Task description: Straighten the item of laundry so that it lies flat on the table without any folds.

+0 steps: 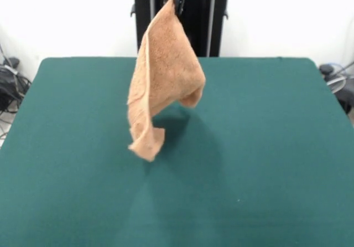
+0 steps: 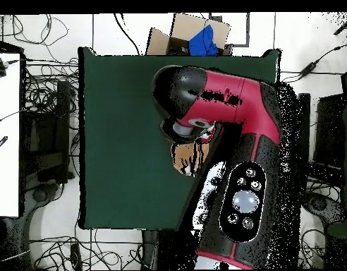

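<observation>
The gripper (image 1: pixel 178 0) shows at the top of the front view, its dark fingers (image 1: pixel 177 4) clenched on 1 corner of the towel (image 1: pixel 163 81). The orange-tan towel hangs from that corner, clear of the worktop (image 1: pixel 265 147), with none of it lying flat. It drapes downward in loose folds: 1 broad face spreads out below the grip, a rounded fold bulges on 1 side, and a narrower tail twists down to the lowest tip, which hangs above the green surface over the middle of the worktop, nearer the far edge than the near edge. A shadow lies on the cloth top beneath it.

In the overhead view the red and black arm (image 2: pixel 233 106) reaches over the worktop (image 2: pixel 120 141) and covers most of the towel (image 2: pixel 187 157); only a small tan patch shows beside the arm's round end.
</observation>
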Tool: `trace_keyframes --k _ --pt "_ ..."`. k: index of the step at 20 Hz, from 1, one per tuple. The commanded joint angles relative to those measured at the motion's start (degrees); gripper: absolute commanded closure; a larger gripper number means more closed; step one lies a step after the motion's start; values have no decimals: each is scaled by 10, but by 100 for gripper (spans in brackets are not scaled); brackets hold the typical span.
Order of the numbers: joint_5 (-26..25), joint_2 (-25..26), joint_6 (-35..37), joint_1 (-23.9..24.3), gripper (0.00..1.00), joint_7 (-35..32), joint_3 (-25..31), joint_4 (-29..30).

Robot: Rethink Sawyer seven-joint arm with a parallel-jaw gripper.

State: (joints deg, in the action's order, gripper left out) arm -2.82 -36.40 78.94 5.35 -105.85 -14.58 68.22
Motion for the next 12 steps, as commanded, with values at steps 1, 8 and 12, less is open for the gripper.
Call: trace_keyframes --k 1,8,12 --pt "13 -12 99 -24 100 -203 -32 -14" --pt "15 -11 120 -18 100 -200 -41 -33" --pt "14 2 143 -10 100 -199 -41 -65"
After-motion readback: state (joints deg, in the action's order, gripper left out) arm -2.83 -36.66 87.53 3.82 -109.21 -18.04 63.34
